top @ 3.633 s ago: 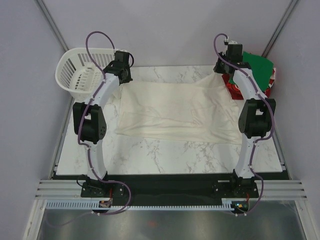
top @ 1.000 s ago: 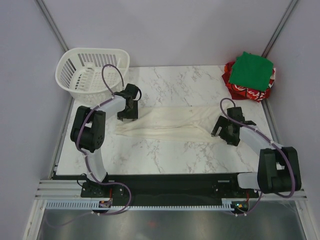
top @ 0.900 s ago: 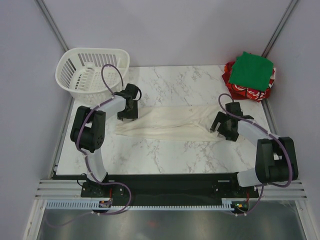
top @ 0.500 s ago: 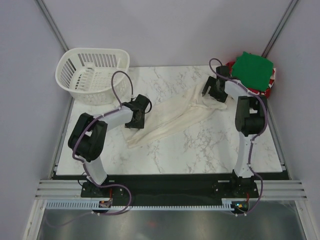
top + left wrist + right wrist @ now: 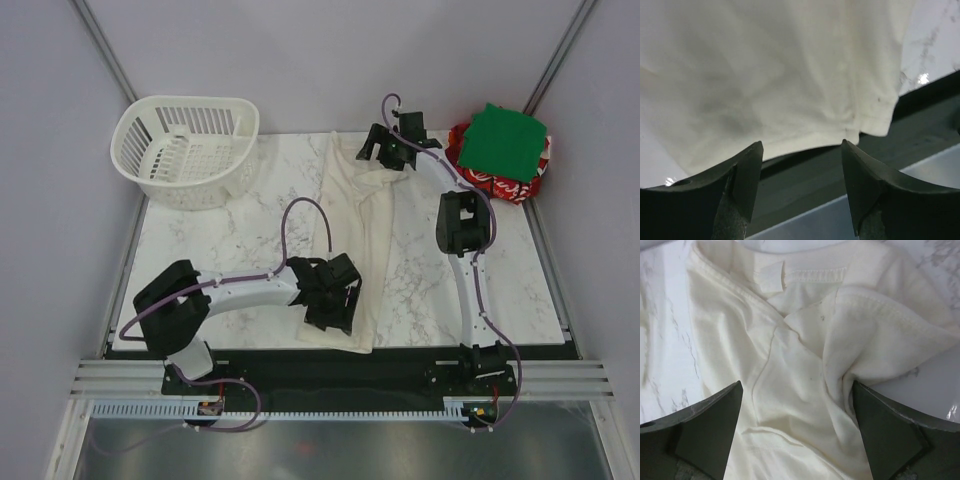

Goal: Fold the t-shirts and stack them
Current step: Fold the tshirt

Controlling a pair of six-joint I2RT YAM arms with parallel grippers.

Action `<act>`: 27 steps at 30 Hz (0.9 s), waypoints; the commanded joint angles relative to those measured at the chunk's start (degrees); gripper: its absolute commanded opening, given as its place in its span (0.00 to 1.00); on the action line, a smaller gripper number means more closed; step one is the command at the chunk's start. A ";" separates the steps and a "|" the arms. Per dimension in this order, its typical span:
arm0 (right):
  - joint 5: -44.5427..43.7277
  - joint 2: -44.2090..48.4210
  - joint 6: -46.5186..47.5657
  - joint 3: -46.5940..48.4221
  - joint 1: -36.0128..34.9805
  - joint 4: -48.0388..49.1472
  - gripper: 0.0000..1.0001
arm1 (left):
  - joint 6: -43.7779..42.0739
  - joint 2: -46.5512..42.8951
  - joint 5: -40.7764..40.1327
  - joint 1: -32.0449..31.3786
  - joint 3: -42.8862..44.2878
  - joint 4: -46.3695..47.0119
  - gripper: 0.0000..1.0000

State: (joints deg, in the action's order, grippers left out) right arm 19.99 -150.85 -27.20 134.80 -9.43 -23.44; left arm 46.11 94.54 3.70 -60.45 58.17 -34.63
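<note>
Although the left claw (image 5: 333, 298) and right claw (image 5: 386, 150) both sit over the cream tee (image 5: 365, 215), neither holds it.

Left claw: jaws wide apart in its wrist view, nothing between them. It is poised above the near hem, which reaches the near edge of the tabletop (image 5: 200, 250) by the dark rail (image 5: 400, 365).

Right claw: jaws likewise wide, over the collar end at the far edge. The neckline and a bunched sleeve lie below its fingers.

Cream tee: a narrow strip, long axis running far to near, drifting slightly left toward the near end. It therefore leads straight away from each claw toward the other.

Judgement: the next fold goes across that axis, one end carried to the other.

The green tee (image 5: 508, 130) lies folded on the red tee (image 5: 490, 182) in the far right corner, near the right claw and apart from the strip. The basket (image 5: 185, 150) is well apart, far left.
</note>
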 commanded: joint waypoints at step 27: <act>-6.63 89.65 -11.37 -97.78 -14.63 1.56 0.98 | 1.97 -20.45 -18.65 0.06 -16.06 0.78 0.62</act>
State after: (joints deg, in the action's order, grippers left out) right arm 7.99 -69.25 -31.77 40.99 -20.88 -25.89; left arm 47.97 72.75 -14.90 -60.45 43.31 -41.28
